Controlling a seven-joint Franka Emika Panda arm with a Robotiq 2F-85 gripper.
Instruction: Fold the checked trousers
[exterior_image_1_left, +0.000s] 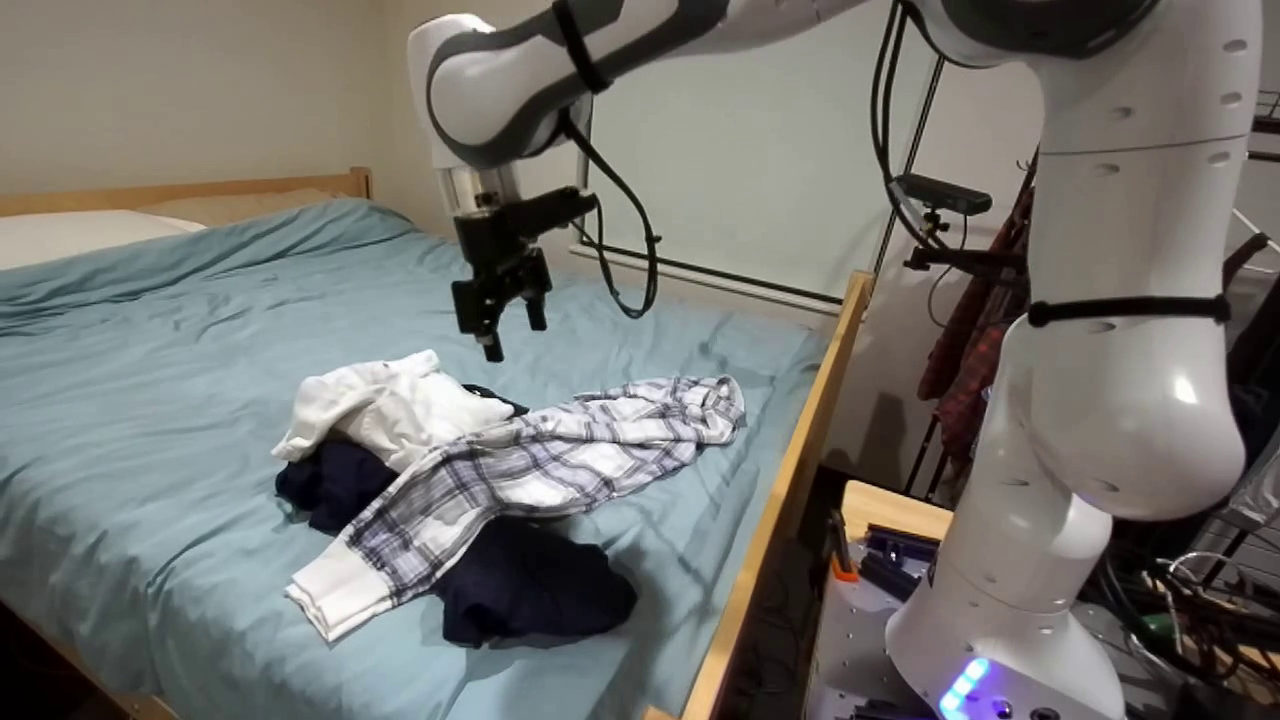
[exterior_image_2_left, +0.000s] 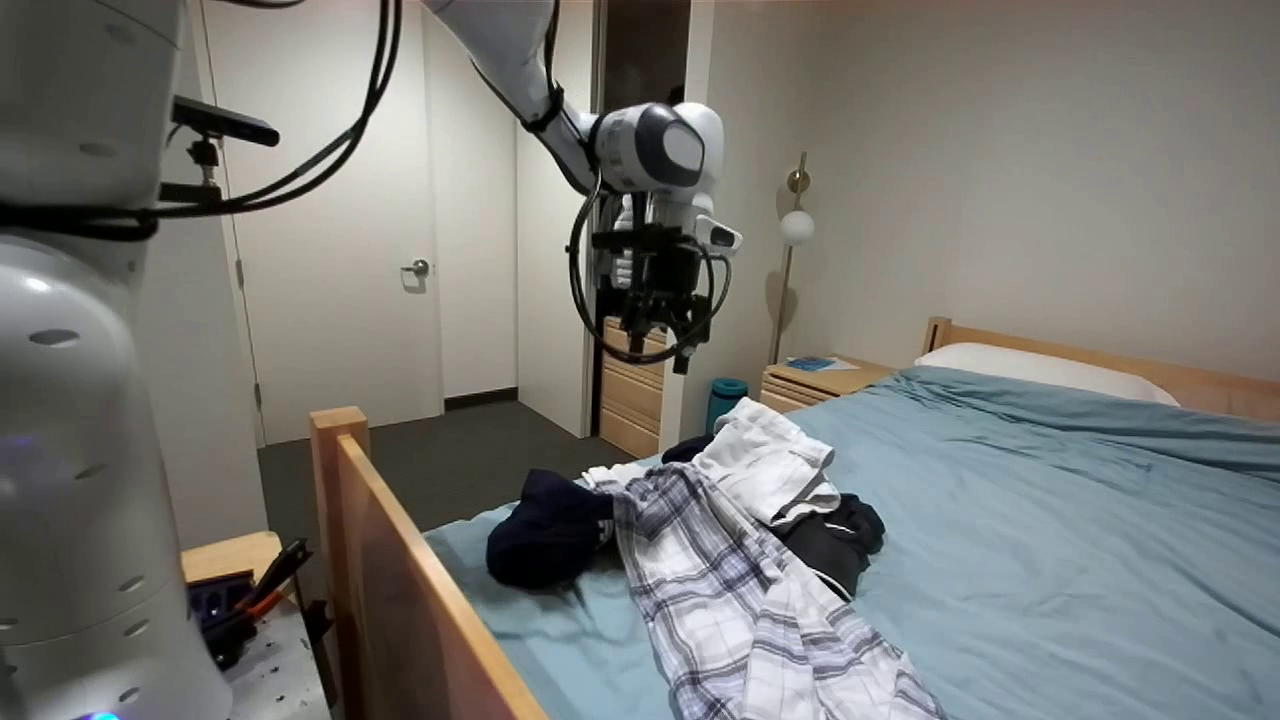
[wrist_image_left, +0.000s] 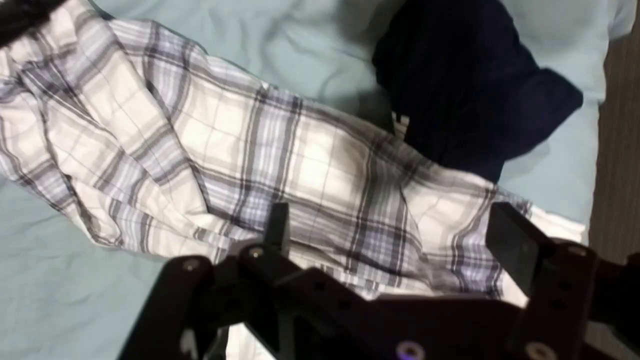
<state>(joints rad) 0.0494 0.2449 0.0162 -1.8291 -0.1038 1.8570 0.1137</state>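
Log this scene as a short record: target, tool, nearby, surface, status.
target: checked trousers, rumpled, stretched out long
tool: open, raised, holding nothing
nearby: white garment, bunched, partly over dark clothing; navy garment on the opposite side of the checked trousers
surface: blue bed cover
status: checked trousers not yet folded
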